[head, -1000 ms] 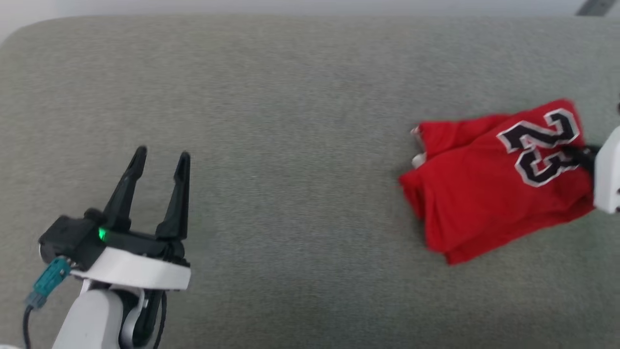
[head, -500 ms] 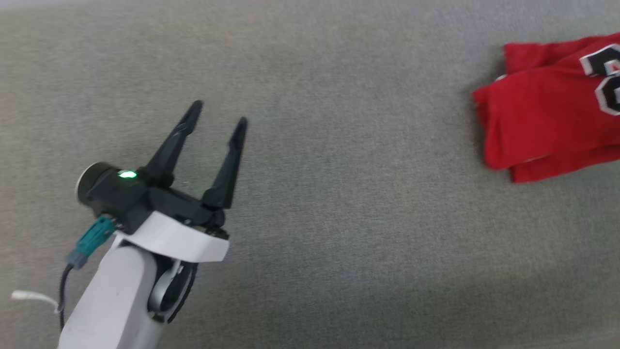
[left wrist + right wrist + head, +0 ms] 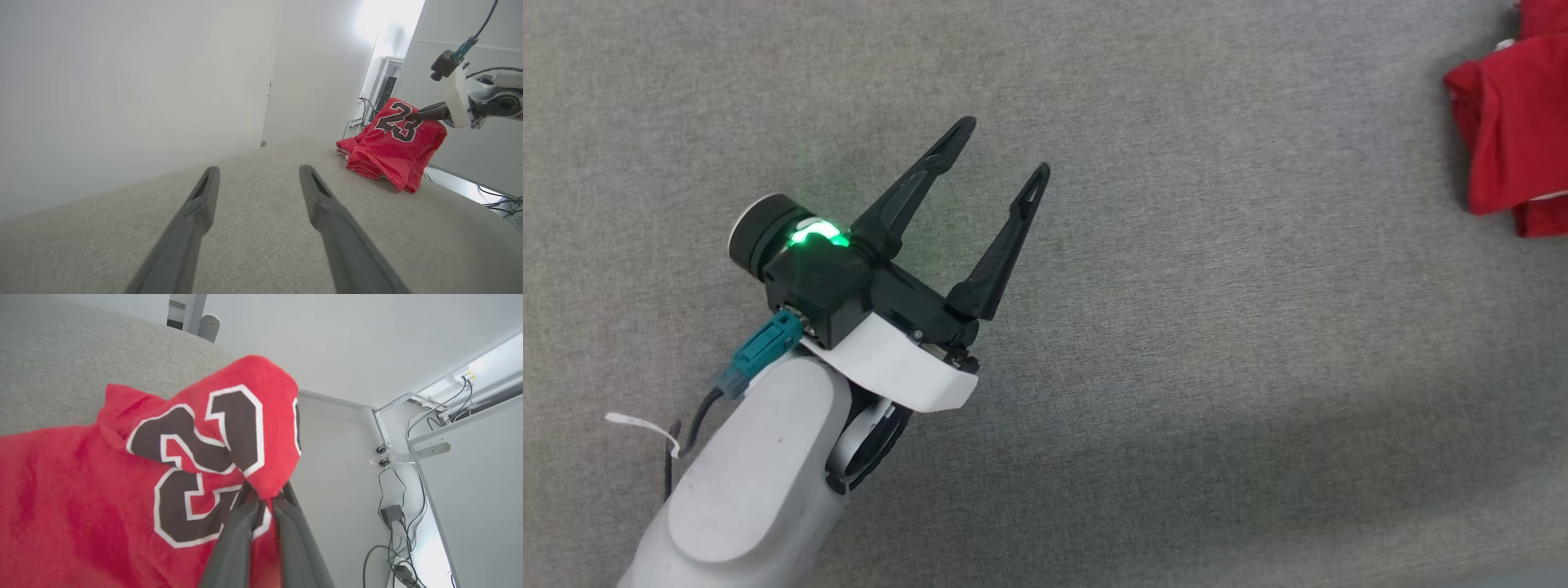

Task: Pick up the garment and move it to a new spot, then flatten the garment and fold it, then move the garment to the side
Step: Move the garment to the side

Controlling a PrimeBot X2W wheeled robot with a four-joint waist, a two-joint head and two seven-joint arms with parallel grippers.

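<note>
The garment point(image 3: 1515, 131), a folded red shirt, lies at the right edge of the head view, mostly cut off. In the left wrist view the garment point(image 3: 394, 149) shows its black, white-outlined "23" and sits at the far right of the grey surface. My right gripper point(image 3: 412, 116) is shut on the garment's upper edge by the number and lifts that edge. In the right wrist view the fingers point(image 3: 241, 535) pinch the red fabric point(image 3: 81, 506). My left gripper point(image 3: 1005, 147) is open and holds nothing, far left of the garment, over bare fabric.
The grey fabric surface point(image 3: 1217, 367) spreads wide between my left arm and the garment. A white wall point(image 3: 122, 81) rises behind it. Off the surface's right end are cables point(image 3: 392, 522) and metal brackets on the floor.
The head camera has swung left, so the garment has slid to the right edge of the view. My left gripper stands higher and further right in the picture, still open.
</note>
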